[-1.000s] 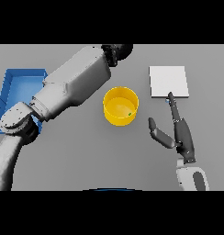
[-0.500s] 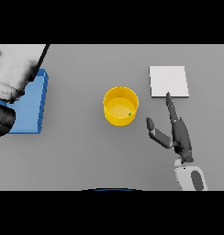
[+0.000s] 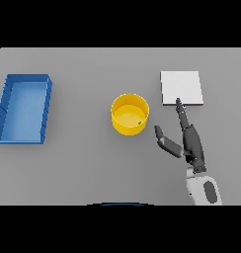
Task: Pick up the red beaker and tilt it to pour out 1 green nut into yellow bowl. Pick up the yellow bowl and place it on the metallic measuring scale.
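Note:
The yellow bowl [image 3: 129,114] stands upright at the table's middle with one small green nut [image 3: 140,123] inside near its right wall. To its right and nearer me is my right hand [image 3: 191,143], open, fingers straight and pointing away, thumb spread toward the bowl; it stays apart from the bowl. The flat pale metallic scale [image 3: 181,88] lies at the back right, just beyond the fingertips. No red beaker shows. My left hand is out of the picture.
A blue rectangular tray [image 3: 23,107] sits at the left side of the grey table, its long sides running away from me.
My left arm, which stretched across the table above the bowl, has pulled back to the left and out of view, uncovering the blue tray. The right hand has edged slightly toward the bowl.

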Controlling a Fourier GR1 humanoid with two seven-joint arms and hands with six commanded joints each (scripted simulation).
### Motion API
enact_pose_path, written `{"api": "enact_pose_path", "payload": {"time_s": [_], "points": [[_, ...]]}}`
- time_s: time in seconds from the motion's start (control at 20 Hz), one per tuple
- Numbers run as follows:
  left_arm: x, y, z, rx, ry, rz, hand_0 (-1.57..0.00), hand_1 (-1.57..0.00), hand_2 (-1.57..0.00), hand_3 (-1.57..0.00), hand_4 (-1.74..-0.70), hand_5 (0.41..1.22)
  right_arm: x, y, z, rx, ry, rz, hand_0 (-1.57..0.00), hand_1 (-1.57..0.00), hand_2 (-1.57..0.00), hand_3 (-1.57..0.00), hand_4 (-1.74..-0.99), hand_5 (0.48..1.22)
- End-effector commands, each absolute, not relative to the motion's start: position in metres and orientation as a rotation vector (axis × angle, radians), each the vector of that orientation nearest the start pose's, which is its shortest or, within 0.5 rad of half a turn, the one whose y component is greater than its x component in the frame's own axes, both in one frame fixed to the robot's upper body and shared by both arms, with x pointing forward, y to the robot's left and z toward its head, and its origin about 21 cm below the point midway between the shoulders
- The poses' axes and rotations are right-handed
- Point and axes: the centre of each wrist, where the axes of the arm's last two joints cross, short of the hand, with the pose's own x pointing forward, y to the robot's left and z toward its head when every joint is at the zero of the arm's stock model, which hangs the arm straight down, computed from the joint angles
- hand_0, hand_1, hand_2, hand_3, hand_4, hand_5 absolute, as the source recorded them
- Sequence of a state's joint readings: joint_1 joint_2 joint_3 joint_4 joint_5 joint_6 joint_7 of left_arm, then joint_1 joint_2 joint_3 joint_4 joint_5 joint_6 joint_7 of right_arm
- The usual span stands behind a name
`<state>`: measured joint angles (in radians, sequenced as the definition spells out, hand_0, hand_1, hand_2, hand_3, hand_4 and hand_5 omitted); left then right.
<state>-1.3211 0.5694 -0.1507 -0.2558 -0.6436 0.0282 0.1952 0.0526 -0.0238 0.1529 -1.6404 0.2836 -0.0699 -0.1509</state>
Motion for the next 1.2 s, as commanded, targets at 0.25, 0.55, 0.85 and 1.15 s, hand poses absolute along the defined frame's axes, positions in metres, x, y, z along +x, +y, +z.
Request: {"api": "enact_pose_path", "payload": {"time_s": [0.25, 0.55, 0.85, 1.15], "points": [[0.457, 0.337, 0.174, 0.97, -1.169, -0.434, -1.57, -1.57, -1.57, -1.48, -1.74, 1.221, 0.23, -0.205, 0.007, -0.237, -1.751, 0.343, 0.0, 0.0, 0.0, 0.0, -1.054, 0.648], [0.416, 0.333, 0.125, 0.902, -1.153, -0.29, -1.57, -1.57, -1.57, -1.44, -1.74, 1.221, 0.227, -0.209, 0.005, -0.233, -1.736, 0.349, 0.0, 0.0, 0.0, 0.0, -1.018, 0.645], [0.388, 0.323, 0.099, 0.85, -1.14, -0.21, -1.57, -1.57, -1.57, -1.52, -1.74, 1.194, 0.225, -0.207, 0.002, -0.198, -1.757, 0.34, 0.0, 0.0, 0.0, 0.0, -1.005, 0.647], [0.365, 0.318, 0.083, 0.845, -1.114, -0.211, -1.57, -1.57, -1.57, -1.56, -1.71, 0.991, 0.228, -0.211, 0.004, -0.211, -1.753, 0.336, 0.0, 0.0, 0.0, 0.0, -1.017, 0.638]]}}
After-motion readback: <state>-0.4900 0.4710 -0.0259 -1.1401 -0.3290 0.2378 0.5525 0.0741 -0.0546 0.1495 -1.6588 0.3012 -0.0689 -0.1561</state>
